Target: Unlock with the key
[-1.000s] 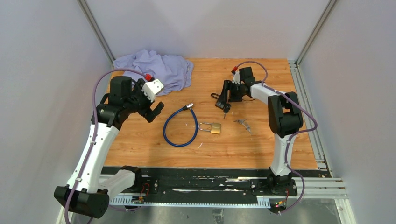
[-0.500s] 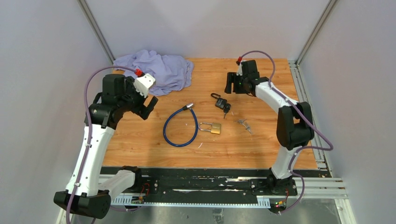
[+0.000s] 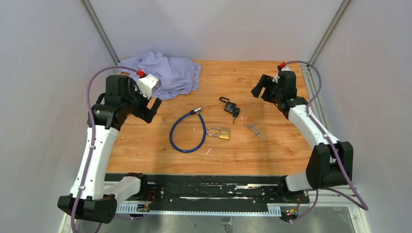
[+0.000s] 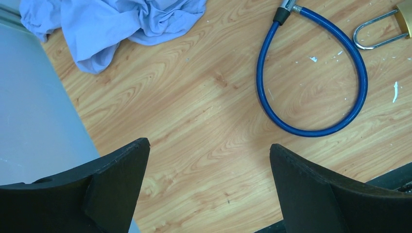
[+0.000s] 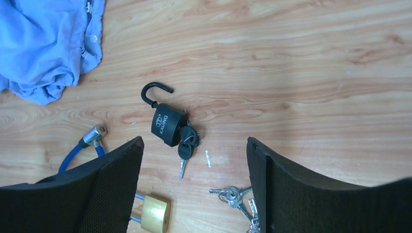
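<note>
While both arms hovered over the tabletop [image 3: 272,145] in the top view, the black padlock [image 3: 229,107] lay toward the back middle, between the 2 hands. A brass padlock [image 3: 219,132], a blue cable lock [image 3: 187,132] and a loose key bunch [image 3: 253,129] lay near it, with a lilac cloth [image 3: 163,73] at the back left. The left hand [image 3: 151,109] and right hand [image 3: 259,87] were well apart from everything, each spread and empty.

From the left wrist, wide jaws framed bare wood, the cable loop and the brass shackle. The black padlock was out of frame.

From the right wrist, spread jaws framed the black padlock: a squat body with white lettering, its hooked shackle standing open, and a black-headed key [image 5: 185,149] seated in its base. It was probably heavy, rigid and apt to slide on the wood. Gripping across the flat body faces and pinching the key's head seemed best.
</note>
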`<state>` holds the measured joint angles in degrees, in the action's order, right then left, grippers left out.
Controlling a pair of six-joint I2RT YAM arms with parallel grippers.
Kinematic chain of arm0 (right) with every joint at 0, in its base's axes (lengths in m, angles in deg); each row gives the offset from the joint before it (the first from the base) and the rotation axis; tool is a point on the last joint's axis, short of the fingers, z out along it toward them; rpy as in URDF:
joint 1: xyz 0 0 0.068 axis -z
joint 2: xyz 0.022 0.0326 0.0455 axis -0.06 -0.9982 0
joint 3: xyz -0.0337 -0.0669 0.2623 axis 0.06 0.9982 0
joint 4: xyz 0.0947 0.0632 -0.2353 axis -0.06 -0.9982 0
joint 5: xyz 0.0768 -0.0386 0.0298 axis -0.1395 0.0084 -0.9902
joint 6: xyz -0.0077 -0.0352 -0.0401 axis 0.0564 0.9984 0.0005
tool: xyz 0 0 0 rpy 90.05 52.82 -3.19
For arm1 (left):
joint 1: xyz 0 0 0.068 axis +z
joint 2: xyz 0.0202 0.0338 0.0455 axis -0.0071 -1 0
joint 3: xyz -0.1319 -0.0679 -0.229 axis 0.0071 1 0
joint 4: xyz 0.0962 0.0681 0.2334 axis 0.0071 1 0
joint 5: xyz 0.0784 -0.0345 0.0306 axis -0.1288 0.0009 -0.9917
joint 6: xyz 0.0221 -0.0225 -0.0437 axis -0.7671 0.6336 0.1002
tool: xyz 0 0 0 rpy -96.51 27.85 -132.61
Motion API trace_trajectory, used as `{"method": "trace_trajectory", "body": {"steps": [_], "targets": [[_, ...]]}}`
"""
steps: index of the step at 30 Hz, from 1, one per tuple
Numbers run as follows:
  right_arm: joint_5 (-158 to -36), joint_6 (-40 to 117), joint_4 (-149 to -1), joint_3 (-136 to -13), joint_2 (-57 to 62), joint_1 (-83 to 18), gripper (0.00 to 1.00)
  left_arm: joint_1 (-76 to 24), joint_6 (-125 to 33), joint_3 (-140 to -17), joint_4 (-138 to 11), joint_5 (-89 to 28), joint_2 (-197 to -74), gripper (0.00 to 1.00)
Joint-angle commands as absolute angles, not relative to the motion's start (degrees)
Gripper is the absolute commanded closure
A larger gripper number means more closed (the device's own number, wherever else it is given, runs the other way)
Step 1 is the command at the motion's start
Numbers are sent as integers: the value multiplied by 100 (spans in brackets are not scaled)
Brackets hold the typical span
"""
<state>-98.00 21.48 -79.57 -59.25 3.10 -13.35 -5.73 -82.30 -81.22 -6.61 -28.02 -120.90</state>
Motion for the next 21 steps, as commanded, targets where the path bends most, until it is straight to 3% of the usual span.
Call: {"method": "trace_trajectory", "body": {"steps": [1, 4, 8, 10, 12, 21], "targets": [[-9889, 1999, -8720, -6292, 214, -1403, 24, -500, -8125, -8320, -578, -2882, -11868, 2], [-9413, 2324, -9360, -6565, 228, -1574, 23, -487, -8095, -8308, -578, -2914, -11795, 2], [-8553, 1315, -9455, -6212, 789, -1201, 18, -470, -8054, -8239, -569, -2921, -11708, 2], [-9350, 927, -8673, -5581, 1304, -779, 10, -461, -8053, -8198, -530, -2878, -11693, 2], [-9957, 847, -8093, -5112, 1635, -664, 10, -461, -8010, -8113, -526, -2816, -11738, 2], [-8977, 2301, -9839, -5903, 828, -2600, 10, -463, -8228, -8023, -444, -2022, -12086, 2]]}}
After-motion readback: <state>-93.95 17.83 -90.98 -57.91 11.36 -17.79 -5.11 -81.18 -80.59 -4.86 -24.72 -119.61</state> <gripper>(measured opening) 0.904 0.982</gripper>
